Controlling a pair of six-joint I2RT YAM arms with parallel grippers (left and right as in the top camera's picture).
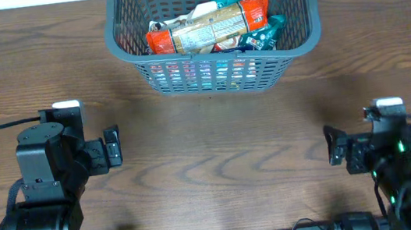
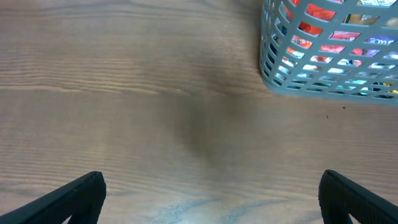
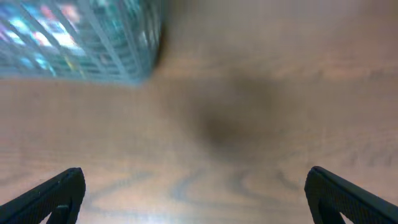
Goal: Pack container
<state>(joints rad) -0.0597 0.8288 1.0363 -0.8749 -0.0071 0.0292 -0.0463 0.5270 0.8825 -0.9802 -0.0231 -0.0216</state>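
My left pincer (image 1: 113, 144) and right pincer (image 1: 334, 146) both sit spread wide, low over the wooden bench (image 1: 218, 153), with open grain between them. Beyond, near the far edge and well apart from both, the grey basket (image 1: 208, 74) stands upright, holding snack packets (image 1: 210, 24).

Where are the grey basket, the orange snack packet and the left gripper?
grey basket (image 1: 208, 75): overhead view, near lattice wall.
orange snack packet (image 1: 210, 26): overhead view, middle of its label.
left gripper (image 1: 113, 144): overhead view, midway between its fingertips.
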